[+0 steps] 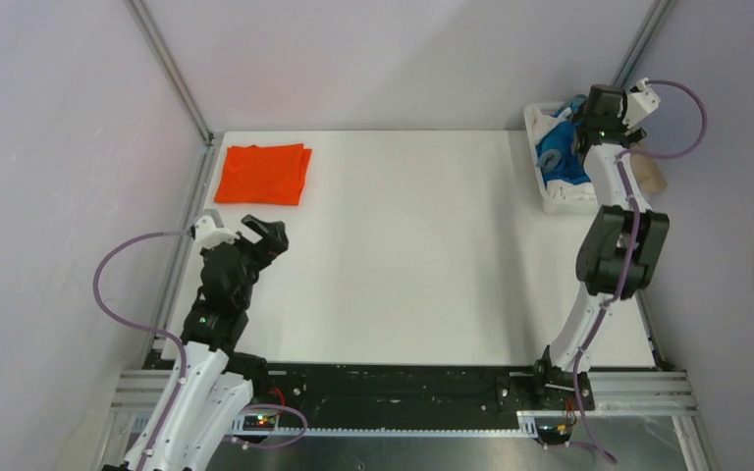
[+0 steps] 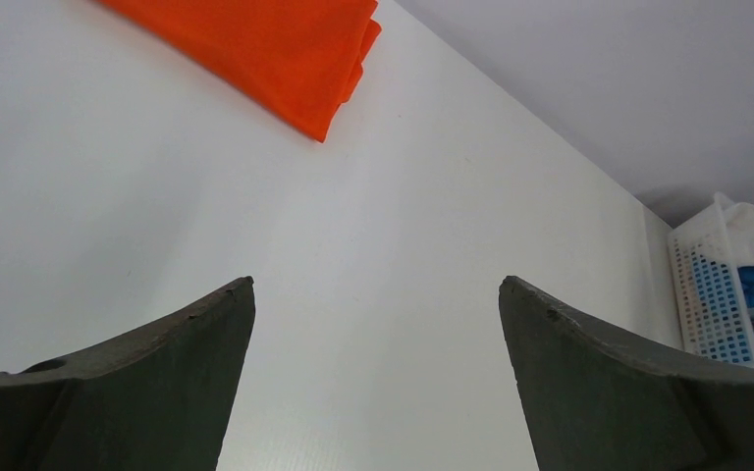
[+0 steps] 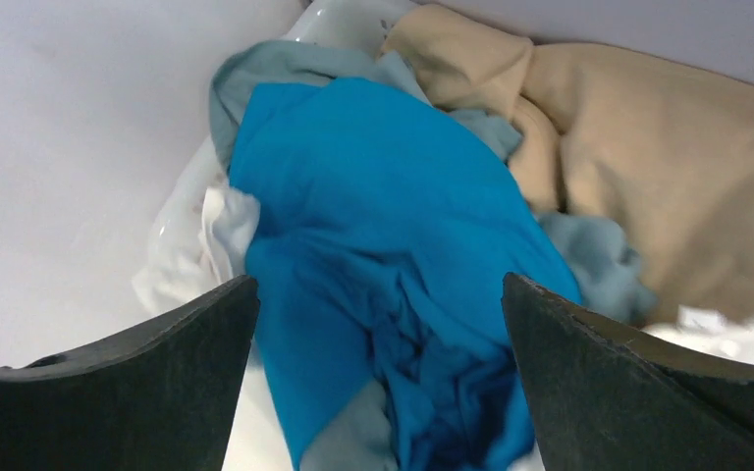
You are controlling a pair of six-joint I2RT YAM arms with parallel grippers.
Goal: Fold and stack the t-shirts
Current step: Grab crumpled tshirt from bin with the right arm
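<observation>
The right gripper [image 3: 378,285] hung over the white basket [image 1: 542,199] at the far right of the worktop [image 1: 403,255], its jaws spread wide and empty, straddling the crumpled blue t-shirt [image 3: 383,216] that lay on top of the heap; the step in hand looked to be lifting that tee out. To do it well, I judged, the gripper should drop onto a raised ridge of blue cloth alone, clear of the beige garment [image 3: 668,167] touching it and the grey-blue one [image 3: 285,69] tucked beneath, then close and rise straight up so nothing else trails out. The left gripper [image 2: 376,285], likewise spread and holding nothing, hovered over the near left of the worktop. The orange t-shirt [image 1: 263,174] lay folded in the far left corner; the stack probably belonged there. Counted: one orange tee; one blue tee; one basket; two grippers; at least two other garments in the basket.
</observation>
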